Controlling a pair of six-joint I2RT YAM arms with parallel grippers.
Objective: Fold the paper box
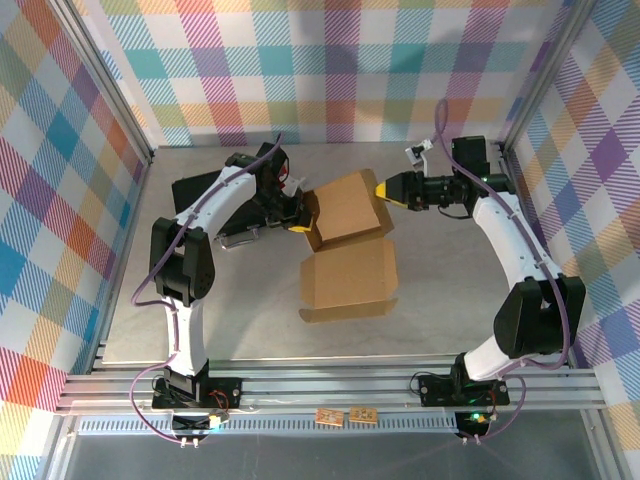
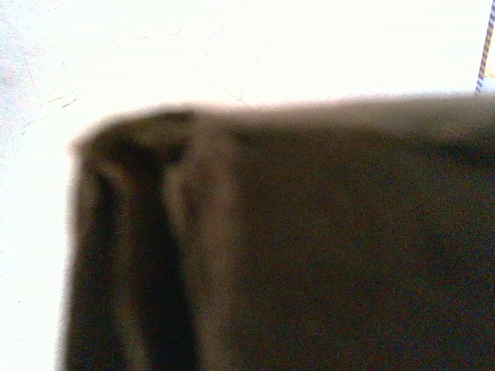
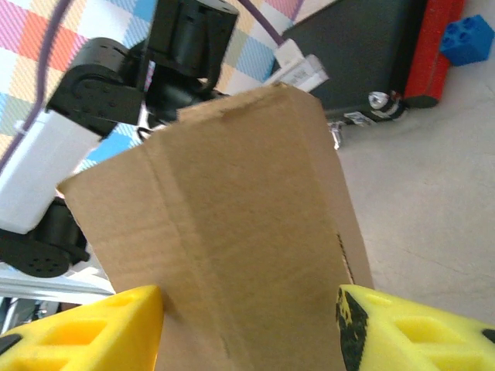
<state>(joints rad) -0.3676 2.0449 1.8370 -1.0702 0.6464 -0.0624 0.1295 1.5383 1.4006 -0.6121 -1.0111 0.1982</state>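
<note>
The paper box [image 1: 347, 250] is plain brown cardboard in the middle of the table. Its front panel lies flat and its rear part [image 1: 348, 208] is tilted up. My left gripper [image 1: 299, 224] is at the box's left wall, shut on the cardboard edge. In the left wrist view, dark blurred cardboard [image 2: 325, 247] sits right against the camera and hides the fingers. My right gripper [image 1: 384, 189] is at the raised part's right side. It is open, and its yellow fingertips [image 3: 93, 328] stand wide apart on either side of the brown panel [image 3: 232, 232], close against it.
A black case [image 1: 195, 195] lies behind the left arm, also the case [image 3: 363, 54] with a red cylinder [image 3: 433, 46] and a blue block [image 3: 468, 39] beside it. Plaid walls close three sides. An aluminium rail [image 1: 330, 385] runs along the near edge.
</note>
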